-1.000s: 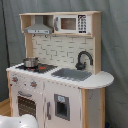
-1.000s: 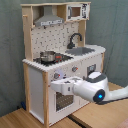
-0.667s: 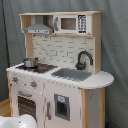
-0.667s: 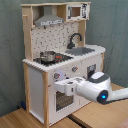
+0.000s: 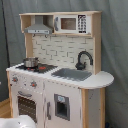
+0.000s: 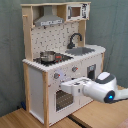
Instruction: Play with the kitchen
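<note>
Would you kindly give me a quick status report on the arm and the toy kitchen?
Gripper at the oven front of the toy kitchen, just below the knobs. Small pot on the hob. Nothing in the way.

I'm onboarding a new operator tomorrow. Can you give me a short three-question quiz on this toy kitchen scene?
1. True or false: a small metal pot sits on the hob.
2. In the second exterior view, the arm's white end is at which part of the kitchen? A) the sink B) the front near the oven door C) the hood
3. Fill in: the black faucet stands behind the ____.

Key: 1 true; 2 B; 3 sink.
</note>
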You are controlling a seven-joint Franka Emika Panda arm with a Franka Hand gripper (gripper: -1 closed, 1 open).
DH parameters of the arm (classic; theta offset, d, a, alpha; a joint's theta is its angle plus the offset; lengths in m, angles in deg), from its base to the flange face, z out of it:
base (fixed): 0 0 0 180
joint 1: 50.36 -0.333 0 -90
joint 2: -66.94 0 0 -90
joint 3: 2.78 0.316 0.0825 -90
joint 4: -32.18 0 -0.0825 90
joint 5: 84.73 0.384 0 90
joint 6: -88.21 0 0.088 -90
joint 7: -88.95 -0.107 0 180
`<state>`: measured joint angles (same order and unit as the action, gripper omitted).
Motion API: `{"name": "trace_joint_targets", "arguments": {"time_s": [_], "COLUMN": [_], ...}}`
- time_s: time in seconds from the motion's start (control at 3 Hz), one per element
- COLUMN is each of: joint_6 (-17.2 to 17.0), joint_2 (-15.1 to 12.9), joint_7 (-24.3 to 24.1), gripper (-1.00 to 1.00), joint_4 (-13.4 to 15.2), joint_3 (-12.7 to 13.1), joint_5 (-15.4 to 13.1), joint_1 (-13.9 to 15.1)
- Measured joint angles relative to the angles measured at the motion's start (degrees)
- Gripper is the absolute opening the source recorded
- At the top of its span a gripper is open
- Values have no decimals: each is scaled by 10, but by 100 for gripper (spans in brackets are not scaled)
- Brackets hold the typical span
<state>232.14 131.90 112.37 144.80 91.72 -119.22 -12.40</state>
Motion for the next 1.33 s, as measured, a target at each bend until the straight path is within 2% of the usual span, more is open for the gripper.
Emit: {"name": "trace_joint_targets", "arguments": {"time_s": [0.33,0.67,1.33], "joint_6": [17,39,69], "joint_2": [1,5,20], "joint_7": [-12,-27,-42], "gripper": [100,100,100], "joint_4": [46,106,198], "joint_3": [-14,-33,-69], "joint_5": [-12,-29,-48], "joint_1": [-32,-75,-146]}}
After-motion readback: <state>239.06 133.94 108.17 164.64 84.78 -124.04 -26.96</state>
